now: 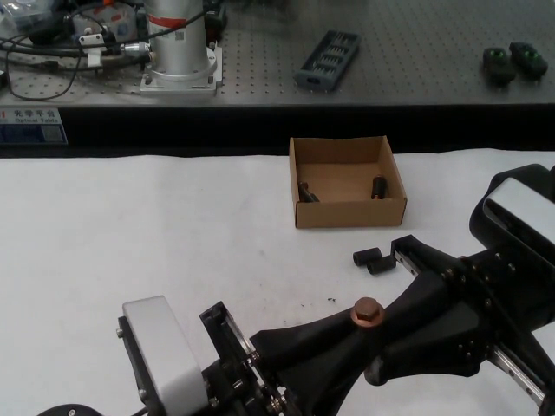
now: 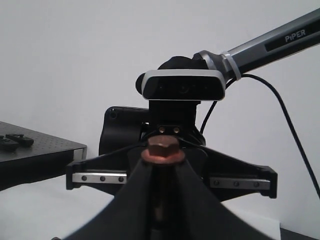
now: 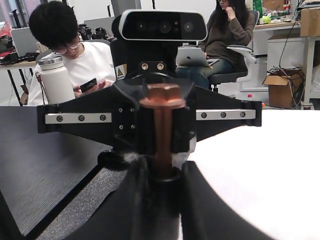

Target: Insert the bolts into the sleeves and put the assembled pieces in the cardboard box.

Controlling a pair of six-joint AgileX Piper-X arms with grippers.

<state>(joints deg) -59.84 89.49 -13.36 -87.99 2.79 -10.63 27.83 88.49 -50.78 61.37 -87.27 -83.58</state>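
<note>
A copper-coloured bolt (image 1: 367,310) is held upright above the white worktop (image 1: 130,225), where the two arms meet, in front of the cardboard box (image 1: 351,213). The left gripper (image 2: 161,210) is seen closed narrowly about the bolt's shank just beneath the hexagonal head. The right gripper (image 3: 161,192) is closed on a black sleeve (image 3: 165,174), into which the lower end of the shank appears to be entered. Two dark assembled pieces (image 1: 308,192) are seen lying in the box, and two loose sleeves (image 1: 375,261) lie side by side on the worktop, just in front of the box. The bolt is judged to be rigid metal, small and light, with a smooth shank that may slip or tilt if it is pinched off-centre. It is best taken on the shank close under the head, so that the lower part is left free to pass into the sleeve. The sleeve is judged stiff and liable to roll, and is best gripped across its outer wall, the bore being kept unobstructed.
</note>
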